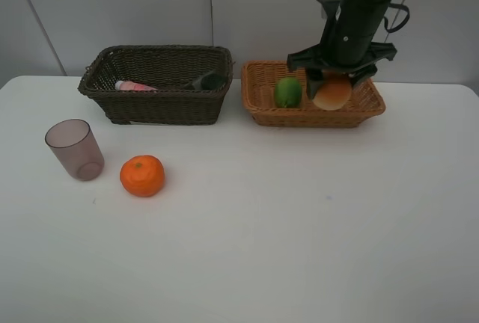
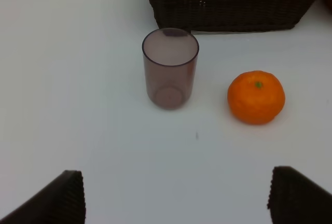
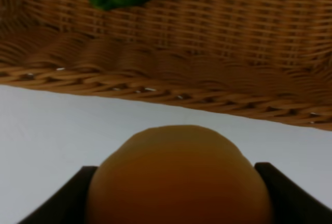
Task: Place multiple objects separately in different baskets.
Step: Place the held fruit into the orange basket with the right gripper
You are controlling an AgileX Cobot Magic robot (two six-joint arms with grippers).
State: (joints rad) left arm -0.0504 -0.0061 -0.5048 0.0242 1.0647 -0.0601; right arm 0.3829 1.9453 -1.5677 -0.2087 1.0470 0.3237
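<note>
Orange-red fruit (image 1: 331, 96) sits clamped between the 2 fingers of the right gripper (image 1: 334, 82), jaws about half spread around it. It hangs over the right part of the tan basket (image 1: 299, 118), with the lime (image 1: 288, 92) already lying just to its left. The wrist view worries me. Past the fruit I see bare table (image 3: 62, 125) and then the basket rim, so I can't tell whether the fruit is fully over the inside or only above the edge.

If the jaws let go from there, the fruit could strike the rim, bounce and roll off across the table. This basket is shallow, and a round fruit dropped from height may also hop out or knock the lime.

The left gripper (image 2: 176, 195) is wide open and holds nothing. It hovers on the near side of the cup (image 1: 73, 149) and the tangerine (image 1: 142, 176), which stand close together on the left. A grab at one could nudge the other, tipping the cup or setting the tangerine rolling.

The dark basket (image 1: 157, 106), far left, holds the pink bottle (image 1: 135, 86) and the black bottle (image 1: 206, 81).
</note>
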